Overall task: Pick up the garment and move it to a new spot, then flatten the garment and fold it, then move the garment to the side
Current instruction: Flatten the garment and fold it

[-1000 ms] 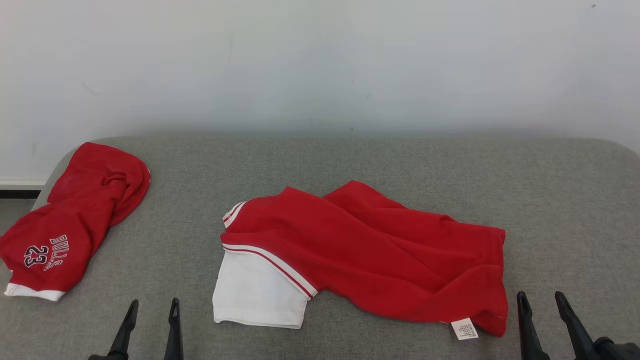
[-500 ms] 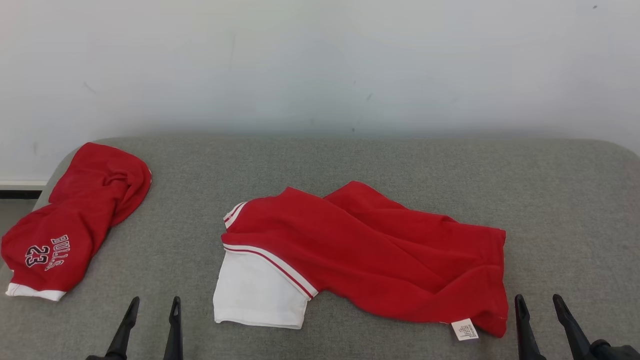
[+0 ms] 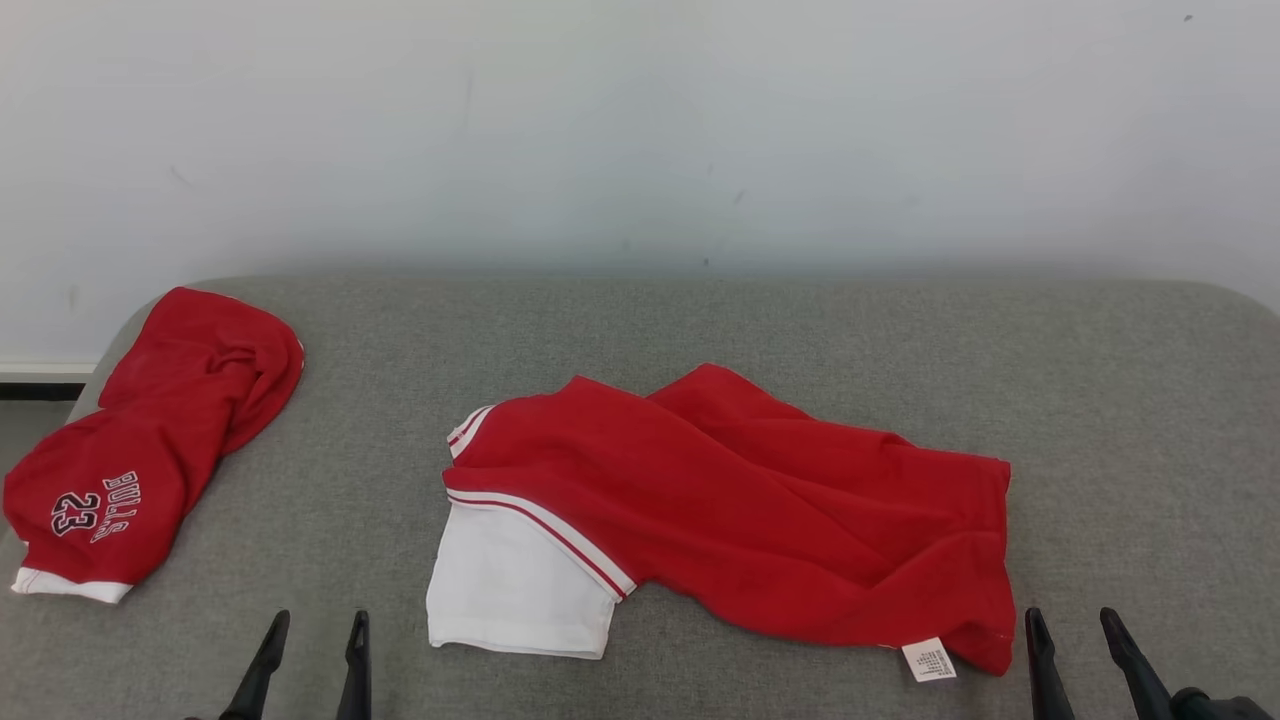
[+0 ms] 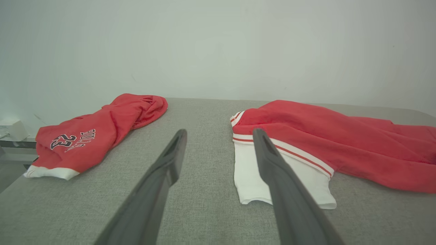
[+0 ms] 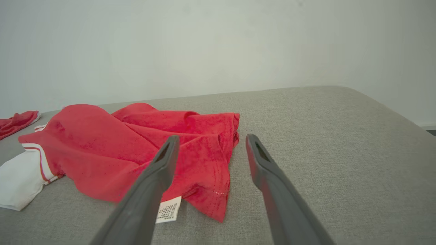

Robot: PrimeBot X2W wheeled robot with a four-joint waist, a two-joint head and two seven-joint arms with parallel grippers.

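1 garment in play: the red-and-white garment [image 3: 720, 510] lay crumpled and slightly twisted in the middle of the grey padded surface [image 3: 800, 330], not yet lifted.
White section: its white section [image 3: 510, 590], edged with red and white stripes, pointed toward the robot's left.
Care label: the care label [image 3: 929, 660] stuck out at the near right corner.
Change in the garment: none; over the last second its folds and outline stayed as they were.
Left gripper: the left gripper [image 3: 321, 614] had its jaws spread wide and empty, just short of the white section, touching nothing.
Right gripper: the right gripper [image 3: 1069, 612] was likewise spread and empty, just beside the labelled corner.
Change in the grippers: both had slipped lower toward the near edge in the head view.
Meaning: the pick-up had probably not begun; both arms seemed staged at opposite ends for a 2-handed grasp.
Second garment: a second red garment [image 3: 150, 450] printed BULLS 23 lay well apart at the far left.
Backdrop: a white wall [image 3: 640, 130].
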